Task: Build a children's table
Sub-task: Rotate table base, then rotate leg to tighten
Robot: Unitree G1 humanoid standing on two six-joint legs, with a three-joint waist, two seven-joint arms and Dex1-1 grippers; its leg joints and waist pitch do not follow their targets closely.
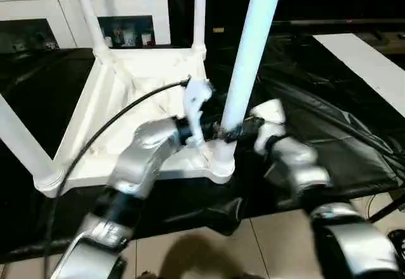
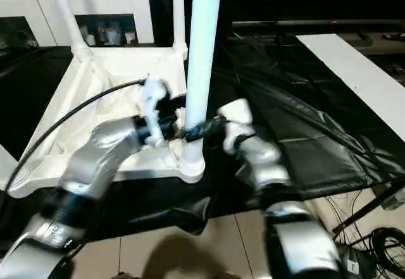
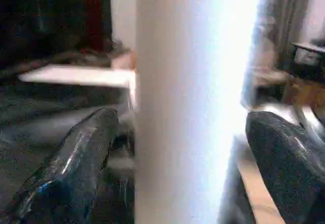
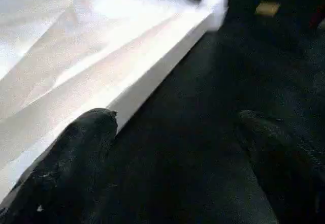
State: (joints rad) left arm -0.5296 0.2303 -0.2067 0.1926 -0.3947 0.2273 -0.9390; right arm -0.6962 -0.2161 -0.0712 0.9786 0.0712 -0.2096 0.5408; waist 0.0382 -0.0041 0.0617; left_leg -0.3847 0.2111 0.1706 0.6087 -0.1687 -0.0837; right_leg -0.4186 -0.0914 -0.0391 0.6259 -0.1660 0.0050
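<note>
The white tabletop lies upside down on a black cloth, ribbed underside up, with white legs standing in its corner sockets. The near right leg rises from its socket. My left gripper is low on this leg. In the left wrist view the leg stands between the two spread black fingers, so the gripper is open around it. My right gripper is just right of the same leg. It is open with nothing between its fingers, which point along the tabletop's side rim.
A white cabinet with glass doors stands behind the table. A white board lies at the right on the black cloth. A black cable runs along my left arm. Tiled floor and loose cables are in front.
</note>
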